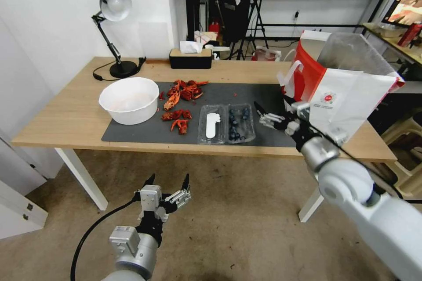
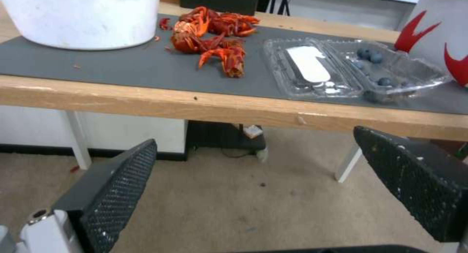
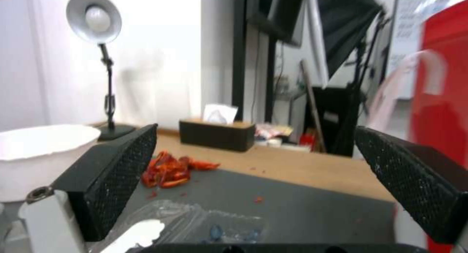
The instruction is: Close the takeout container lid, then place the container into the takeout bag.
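Takeout container (image 1: 225, 123) open on mat, right tool (image 1: 271, 112) just beside it, spread wide, empty

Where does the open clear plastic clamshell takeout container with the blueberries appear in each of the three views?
Head view: the clear plastic clamshell takeout container lies open at the dark grey mat's front edge, just left of the right claw.
Left wrist view: upper right, on the mat beyond the table edge.
Right wrist view: bottom edge, left of centre, between the claw's fingers.
Shared landmark: the red crayfish shells lie beside it.
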### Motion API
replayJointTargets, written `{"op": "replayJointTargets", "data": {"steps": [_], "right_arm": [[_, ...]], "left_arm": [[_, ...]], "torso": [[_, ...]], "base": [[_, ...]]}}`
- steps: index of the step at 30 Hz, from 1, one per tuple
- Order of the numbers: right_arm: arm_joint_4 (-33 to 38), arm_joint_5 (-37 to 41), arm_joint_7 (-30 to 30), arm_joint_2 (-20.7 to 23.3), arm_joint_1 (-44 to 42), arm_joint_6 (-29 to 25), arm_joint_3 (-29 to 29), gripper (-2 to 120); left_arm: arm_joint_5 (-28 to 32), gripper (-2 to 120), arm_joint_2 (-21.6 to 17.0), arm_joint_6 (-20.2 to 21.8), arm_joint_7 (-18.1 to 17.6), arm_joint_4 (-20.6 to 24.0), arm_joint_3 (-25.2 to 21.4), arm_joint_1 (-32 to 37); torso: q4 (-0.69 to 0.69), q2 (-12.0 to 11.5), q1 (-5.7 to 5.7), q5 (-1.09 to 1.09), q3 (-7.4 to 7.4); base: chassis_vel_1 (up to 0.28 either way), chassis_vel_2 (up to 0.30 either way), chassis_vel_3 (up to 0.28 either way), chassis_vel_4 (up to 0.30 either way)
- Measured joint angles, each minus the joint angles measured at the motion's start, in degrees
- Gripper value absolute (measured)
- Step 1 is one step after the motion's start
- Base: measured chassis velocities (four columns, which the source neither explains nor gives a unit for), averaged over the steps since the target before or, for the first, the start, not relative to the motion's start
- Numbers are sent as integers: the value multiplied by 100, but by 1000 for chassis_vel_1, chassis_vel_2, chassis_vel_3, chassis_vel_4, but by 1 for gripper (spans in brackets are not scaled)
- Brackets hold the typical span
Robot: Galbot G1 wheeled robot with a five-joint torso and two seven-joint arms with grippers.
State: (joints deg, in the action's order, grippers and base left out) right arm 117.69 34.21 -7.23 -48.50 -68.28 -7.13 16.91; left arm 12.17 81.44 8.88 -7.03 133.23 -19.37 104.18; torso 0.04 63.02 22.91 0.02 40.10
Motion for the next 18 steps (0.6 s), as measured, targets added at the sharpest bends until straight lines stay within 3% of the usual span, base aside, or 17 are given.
{"op": "replayJointTargets", "data": {"steps": [5,9,18], "right_arm": [[185,-496,316,-595,-1162,-652,786,100],[275,-585,568,-995,-1880,-981,1218,100],[249,-552,1163,-1610,-3030,-1380,1445,100]], "left_arm": [[37,100,7,-4,4,5,10,-41],[94,100,-13,-13,18,6,14,-57],[183,100,-44,-28,18,-1,39,-94]], "torso": [[-9,1,-1,-2,0],[-4,0,0,-3,0],[-5,1,-1,-2,0]], "base": [[0,0,0,0],[0,0,0,0],[0,0,0,0]]}}
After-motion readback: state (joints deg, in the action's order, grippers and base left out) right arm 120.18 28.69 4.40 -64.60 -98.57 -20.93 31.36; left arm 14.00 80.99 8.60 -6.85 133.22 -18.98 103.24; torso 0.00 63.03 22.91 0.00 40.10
